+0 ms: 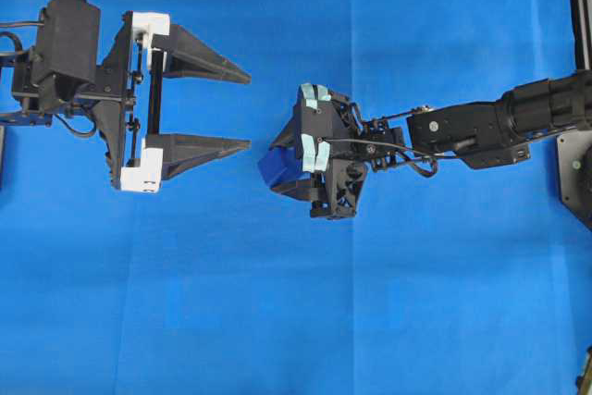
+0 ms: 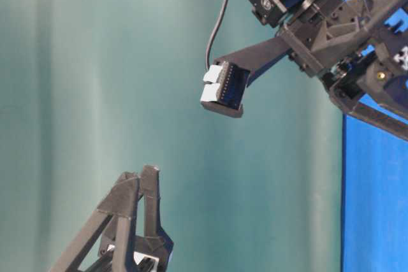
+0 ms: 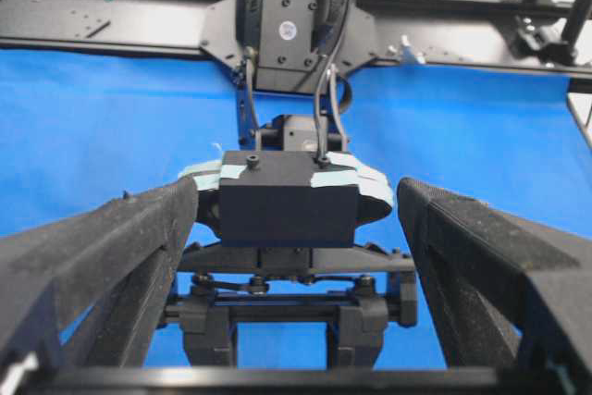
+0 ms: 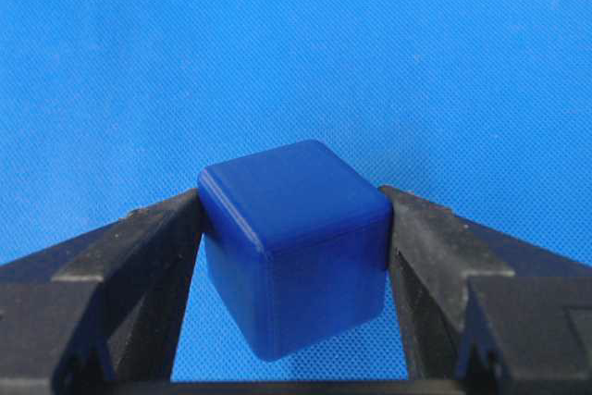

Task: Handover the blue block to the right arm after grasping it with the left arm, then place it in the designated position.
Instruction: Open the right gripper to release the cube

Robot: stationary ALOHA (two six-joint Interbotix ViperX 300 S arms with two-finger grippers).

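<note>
I count 1 blue block (image 4: 294,245), and it sits clamped between the 2 fingers (image 4: 435,256) of the right end effector (image 1: 280,171), above the blue cloth (image 1: 277,321) over the tabletop near the middle of the overhead view. I see 2 arms; the left end effector (image 1: 242,108) has its 2 fingers spread wide with nothing between them, near the block but apart from it.
</note>
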